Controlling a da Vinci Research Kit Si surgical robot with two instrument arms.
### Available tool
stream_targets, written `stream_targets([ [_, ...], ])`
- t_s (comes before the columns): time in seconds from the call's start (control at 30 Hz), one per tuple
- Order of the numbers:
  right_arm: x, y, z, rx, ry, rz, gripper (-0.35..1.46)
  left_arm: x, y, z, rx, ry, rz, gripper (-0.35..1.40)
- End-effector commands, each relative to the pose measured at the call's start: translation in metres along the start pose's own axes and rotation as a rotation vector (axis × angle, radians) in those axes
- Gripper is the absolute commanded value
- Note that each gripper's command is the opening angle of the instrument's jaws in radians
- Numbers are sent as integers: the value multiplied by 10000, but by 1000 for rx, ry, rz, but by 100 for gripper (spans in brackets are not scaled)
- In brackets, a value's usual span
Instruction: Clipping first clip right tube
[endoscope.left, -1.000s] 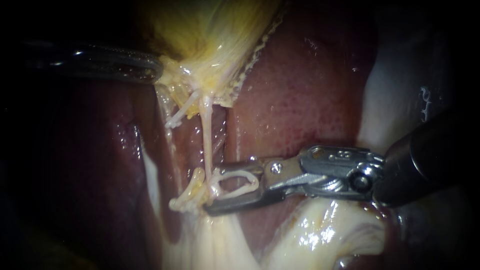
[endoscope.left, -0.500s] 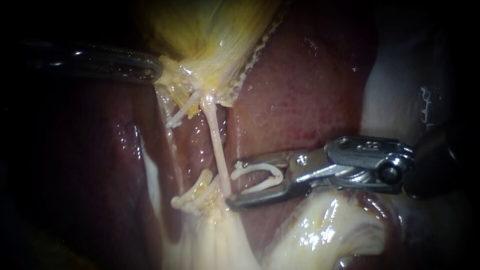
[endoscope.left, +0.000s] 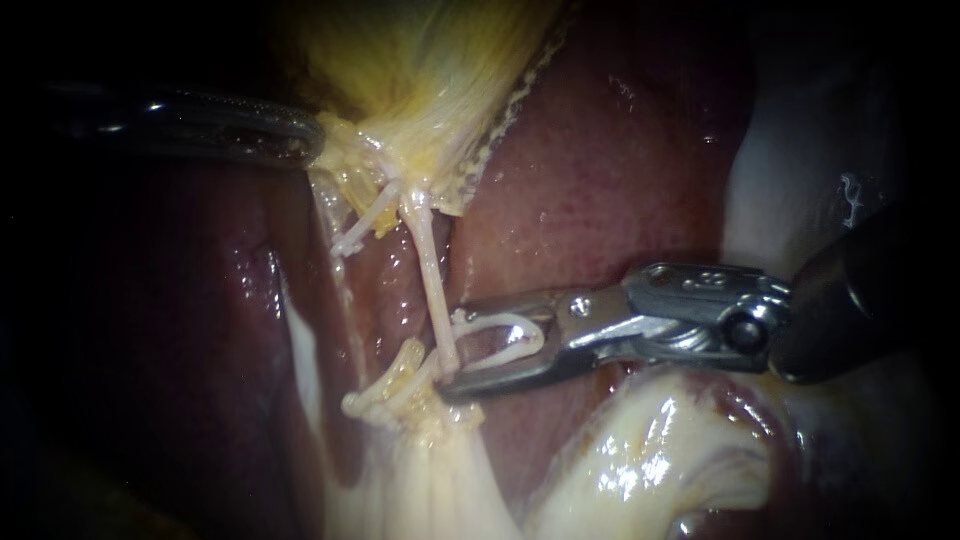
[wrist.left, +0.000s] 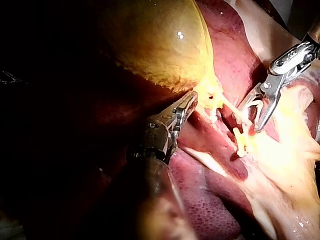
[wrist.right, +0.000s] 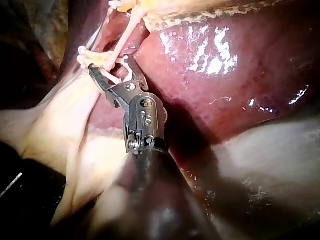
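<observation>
The right tube (endoscope.left: 425, 260) is a thin pale strand running down from the yellow gallbladder (endoscope.left: 420, 60) neck. My right instrument (endoscope.left: 455, 348) comes in from the right, its jaws open with a white clip (endoscope.left: 500, 320) seated between them. The tube's lower end lies at the mouth of those jaws; I cannot tell whether it is inside the clip. A shorter left tube (endoscope.left: 365, 222) branches off beside it. My left instrument (endoscope.left: 305, 140) is shut on the gallbladder neck, as the left wrist view shows at the left instrument (wrist.left: 192, 100). The right instrument (wrist.right: 109, 64) also shows in the right wrist view.
Dark red liver (endoscope.left: 600, 170) lies behind and right of the tubes. Pale glistening fatty tissue (endoscope.left: 640, 460) sits under the right instrument's shaft. A knot of yellowish strands (endoscope.left: 385, 385) lies just left of the jaw tips.
The right instrument drew back to the right, then came partway back left toward the tube. The tube's lower end now slants right instead of hanging straight. The left instrument held still.
</observation>
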Motion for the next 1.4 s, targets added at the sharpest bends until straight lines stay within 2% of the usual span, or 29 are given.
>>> stream_targets([
  [0.03, 1, -1, 3, 11, 25, 19, 46, 0, 0, 0, 0, 0, 0, -35],
  [0.17, 5, -1, 11, 38, 80, 69, 47, 0, 0, 0, 0, 0, 0, -35],
  [0.33, 8, -10, 10, 118, 120, 130, 47, 0, 0, 0, 0, 0, 0, -35],
  [0.6, 12, -39, 13, 242, 110, 174, 45, 0, 0, 0, 0, 0, 0, -35],
  [0.7, 12, -44, 14, 276, 99, 177, 44, 0, 0, 0, 0, 0, 0, -35],
  [0.8, 10, -45, 14, 283, 94, 172, 42, 0, 0, 0, 0, 0, 0, -35],
  [0.9, 8, -44, 15, 261, 108, 174, 40, 0, 0, 0, 0, 0, 0, -35],
  [1.0, 7, -44, 14, 259, 110, 174, 31, 0, 0, 0, 0, 0, 0, -35],
  [1.13, 7, -43, 13, 261, 109, 175, 3, 0, 0, 0, 0, 0, 0, -35],
  [1.4, 6, -35, 12, 260, 104, 204, -35, 0, 0, 0, 0, 0, 0, -35],
])
